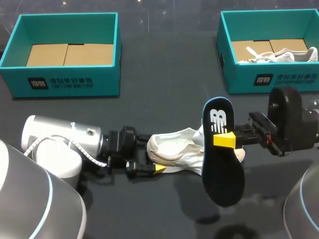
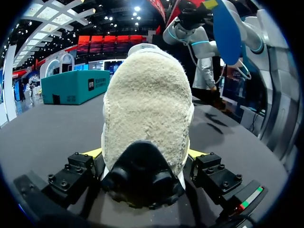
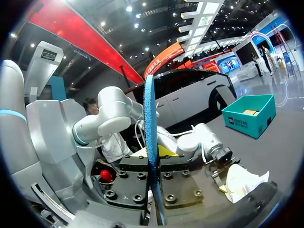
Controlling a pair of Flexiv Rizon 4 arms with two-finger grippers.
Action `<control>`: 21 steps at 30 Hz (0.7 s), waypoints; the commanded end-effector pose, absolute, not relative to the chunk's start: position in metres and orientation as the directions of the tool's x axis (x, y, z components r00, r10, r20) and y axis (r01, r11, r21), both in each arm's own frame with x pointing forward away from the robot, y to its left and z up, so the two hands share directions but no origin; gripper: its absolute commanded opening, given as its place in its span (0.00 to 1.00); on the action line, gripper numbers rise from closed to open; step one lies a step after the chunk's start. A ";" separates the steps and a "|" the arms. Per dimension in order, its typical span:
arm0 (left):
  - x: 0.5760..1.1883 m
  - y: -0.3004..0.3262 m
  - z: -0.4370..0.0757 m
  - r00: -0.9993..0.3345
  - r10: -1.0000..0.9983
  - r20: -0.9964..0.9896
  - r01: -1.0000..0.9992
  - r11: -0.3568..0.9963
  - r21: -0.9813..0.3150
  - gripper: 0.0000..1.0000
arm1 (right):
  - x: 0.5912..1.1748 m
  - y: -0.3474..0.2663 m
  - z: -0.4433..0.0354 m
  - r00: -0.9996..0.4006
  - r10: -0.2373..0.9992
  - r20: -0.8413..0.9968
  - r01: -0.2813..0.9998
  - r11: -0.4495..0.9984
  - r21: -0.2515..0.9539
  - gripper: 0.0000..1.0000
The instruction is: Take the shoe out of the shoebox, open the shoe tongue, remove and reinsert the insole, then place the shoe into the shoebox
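Pincers on both arms were clenched. The left gripper [image 1: 152, 158] was clamped on the heel of the white shoe [image 1: 175, 149], which was laid on the table [image 1: 164, 104]. The dark insole [image 1: 223, 172] was gripped by the right gripper [image 1: 223, 141], raised at the shoe's toe end. 2 teal boxes were set well behind the shoe: the left shoebox [image 1: 67, 79] and the right shoebox [image 1: 271, 77].

Our head camera looked down from above and behind us onto the dark table [image 1: 164, 74]. Our left wrist camera sat almost against the heel of the white shoe [image 2: 147, 95], facing along it. Our right wrist camera looked edge-on along the insole [image 3: 149, 118], very close. All three views shared shoe and insole.
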State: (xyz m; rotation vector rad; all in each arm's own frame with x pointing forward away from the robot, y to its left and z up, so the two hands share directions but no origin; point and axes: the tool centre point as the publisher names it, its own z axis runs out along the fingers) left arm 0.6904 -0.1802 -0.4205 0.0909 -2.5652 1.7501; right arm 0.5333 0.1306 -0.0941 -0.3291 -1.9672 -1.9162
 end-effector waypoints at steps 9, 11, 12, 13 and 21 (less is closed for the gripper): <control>0.692 -0.155 -0.404 -0.998 -0.038 0.053 -0.065 0.479 -0.876 1.00 | 0.525 0.129 -0.092 -0.908 0.068 0.414 0.417 0.043 0.908 0.00; 0.692 -0.150 -0.400 -0.998 -0.042 0.047 -0.062 0.517 -0.854 1.00 | 0.525 0.129 -0.092 -0.908 0.068 0.414 0.417 0.043 0.908 0.00; 0.693 -0.148 -0.399 -0.998 -0.048 0.029 -0.050 0.541 -0.839 1.00 | 0.525 0.129 -0.092 -0.908 0.068 0.414 0.417 0.043 0.908 0.00; 0.693 -0.145 -0.397 -0.998 -0.055 0.022 -0.049 0.561 -0.826 1.00 | 0.525 0.129 -0.092 -0.908 0.068 0.414 0.417 0.043 0.908 0.00; 0.697 -0.130 -0.388 -1.000 -0.026 0.011 -0.026 0.680 -0.733 1.00 | 0.525 0.129 -0.092 -0.908 0.068 0.414 0.417 0.043 0.908 0.00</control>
